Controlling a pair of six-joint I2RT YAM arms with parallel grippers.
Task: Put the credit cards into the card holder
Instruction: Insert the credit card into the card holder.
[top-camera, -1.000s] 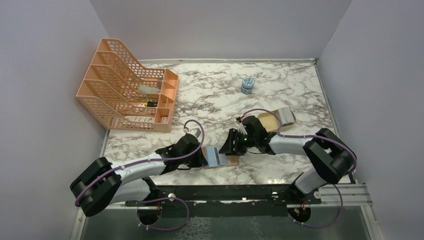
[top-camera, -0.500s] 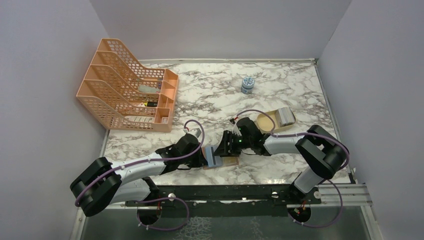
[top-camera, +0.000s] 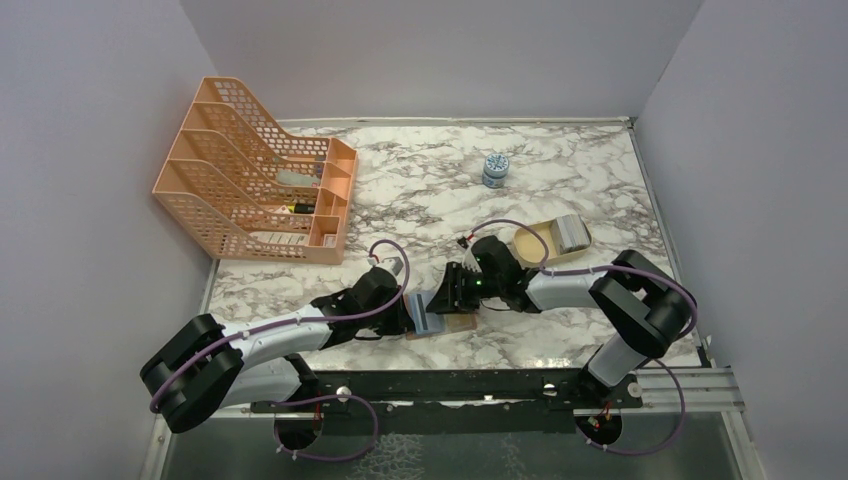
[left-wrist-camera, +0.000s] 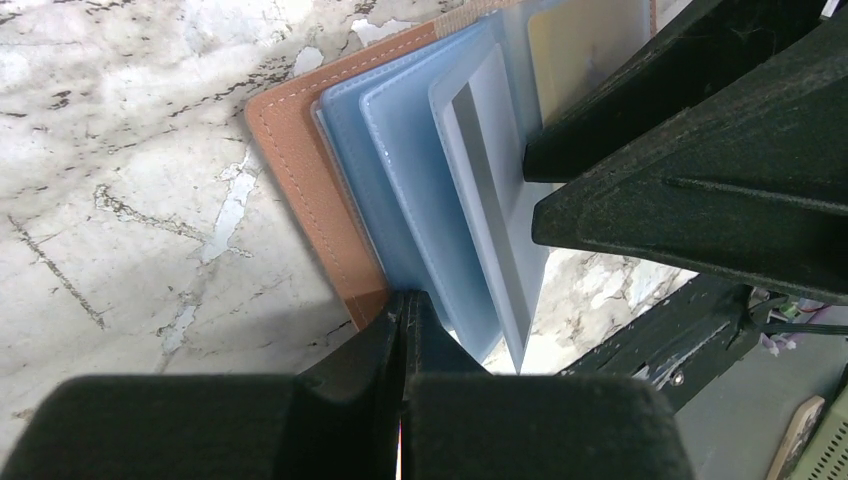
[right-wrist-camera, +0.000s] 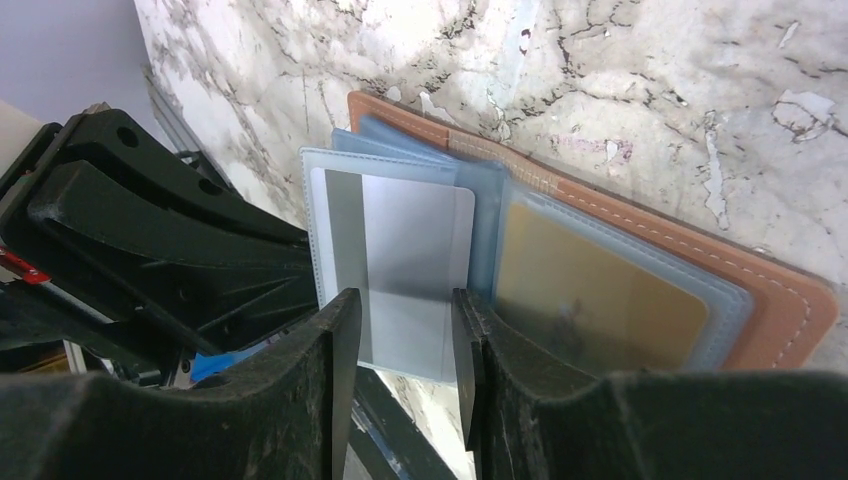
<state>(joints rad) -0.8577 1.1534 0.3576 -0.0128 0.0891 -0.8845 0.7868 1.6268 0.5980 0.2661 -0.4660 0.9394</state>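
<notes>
Card holder (right-wrist-camera: 780, 300): open at the counter's (top-camera: 430, 190) near edge. My left gripper (left-wrist-camera: 402, 330): pinched shut on its edge. My right gripper (right-wrist-camera: 405, 300): half open over sleeved grey card (right-wrist-camera: 400, 250). Risk: fingers snag the sleeve and the card buckles or slips out.

I can read no text, number or brand anywhere. The grey card (right-wrist-camera: 400, 265) shows only a plain dark stripe, the gold card (right-wrist-camera: 590, 300) is blurred, and the small jar (top-camera: 494, 170) is too small to read.
</notes>
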